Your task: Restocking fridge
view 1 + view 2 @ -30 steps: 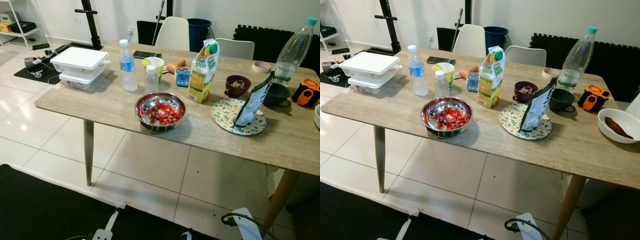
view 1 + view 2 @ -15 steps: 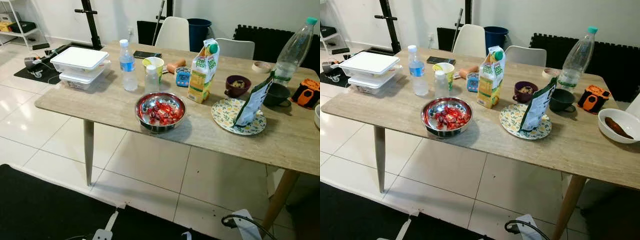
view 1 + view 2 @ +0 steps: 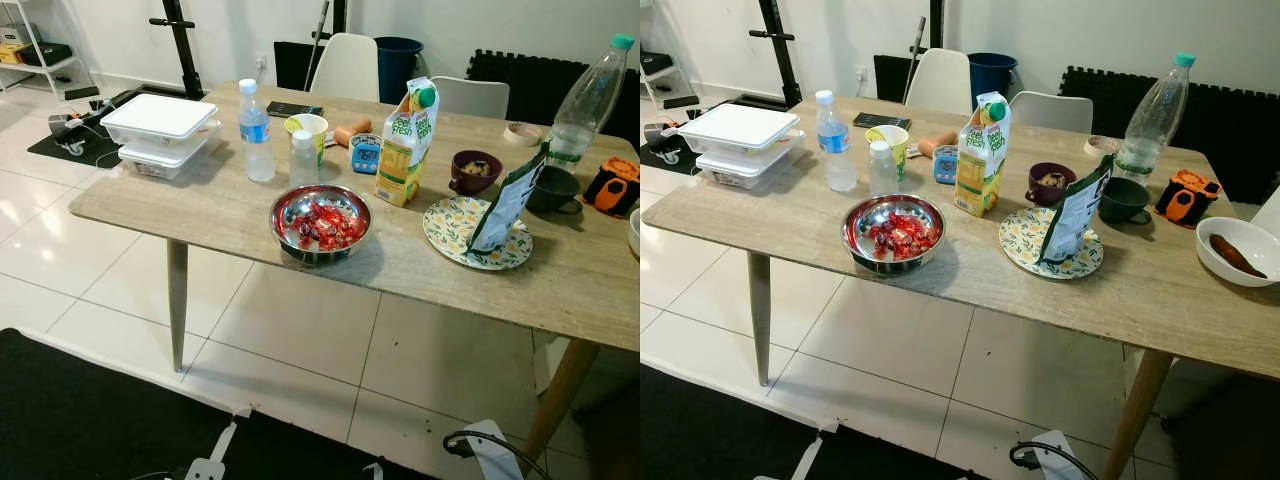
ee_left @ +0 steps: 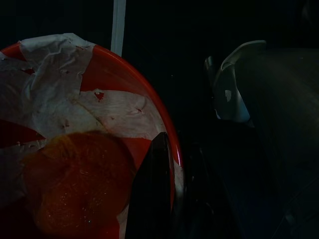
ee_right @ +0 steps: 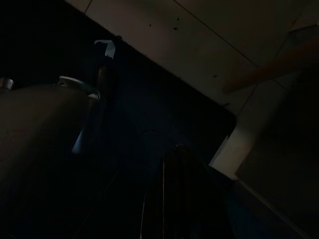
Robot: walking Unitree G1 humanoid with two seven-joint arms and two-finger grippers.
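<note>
robot pauses with red bowl at the worktop

nothing has moved since the earlier frames. left gripper (image 4: 167, 199) jaws pinch the rim of a red bowl (image 4: 149, 99) holding fruit; light, stiff, likely to tip. right gripper's jaws: cannot tell.

Wooden table (image 3: 790, 215): steel bowl of red candies (image 3: 894, 234), juice carton (image 3: 981, 155), patterned plate (image 3: 1025, 240).

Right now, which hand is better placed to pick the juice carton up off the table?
Probably the right. The left hand is clamped on the rim of a red bowl with an orange in it, so it looks occupied. The right hand hangs low over the floor, carrying nothing. The carton stands mid-table.
</note>
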